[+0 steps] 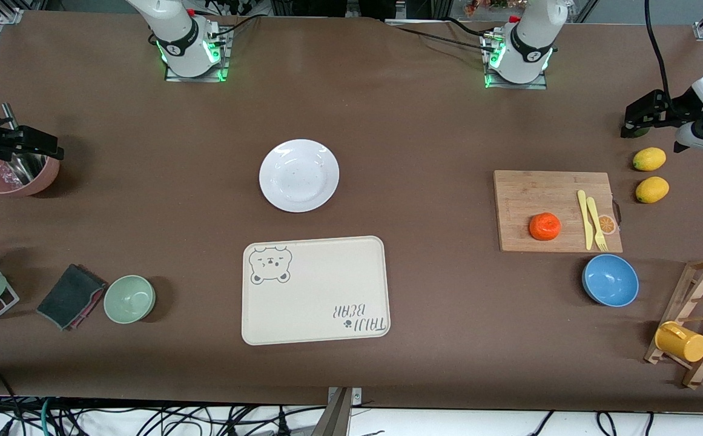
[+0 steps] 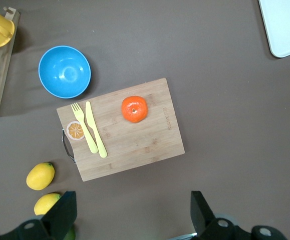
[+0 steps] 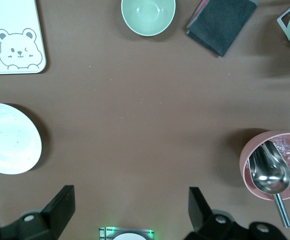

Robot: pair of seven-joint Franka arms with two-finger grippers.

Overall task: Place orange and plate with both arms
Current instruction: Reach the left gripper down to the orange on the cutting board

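So both arms are parked up high at their own ends of the tabletop [image 1: 387, 109], nothing in either one. The left hand [image 2: 133, 220] hangs over the spot near the two lemons [image 1: 650, 159], fingers spread wide apart and empty. The right hand [image 3: 130, 215] is over the pink bowl [image 1: 21, 175] with the metal scoop [image 3: 269, 175] in it, fingers also wide apart, holding nothing.

The orange [image 1: 545, 226] sits on the wooden cutting board [image 1: 533, 194], toward the left arm's end of the tabletop. It's on the part of the board nearer the front camera, and beside it on the same board lie a yellow knife [image 1: 584, 218] and a yellow fork [image 1: 597, 224], not touching the fruit. A little printed orange-slice picture [image 1: 607, 224] is right by the fork. The blue bowl [image 1: 610, 280] is just off the board, nearer the camera.

The plate [image 1: 299, 175] is out in the middle of the tabletop, flat and with nothing on it. The cream bear tray [image 1: 315, 290] lies nearer the camera than the plate, close but not touching.

Other stuff: a pale green bowl [image 1: 129, 298] beside a dark folded cloth [image 1: 71, 295] toward the right arm's end, and a wooden rack [image 1: 699, 321] with a yellow mug [image 1: 680, 341] on it near the blue bowl.
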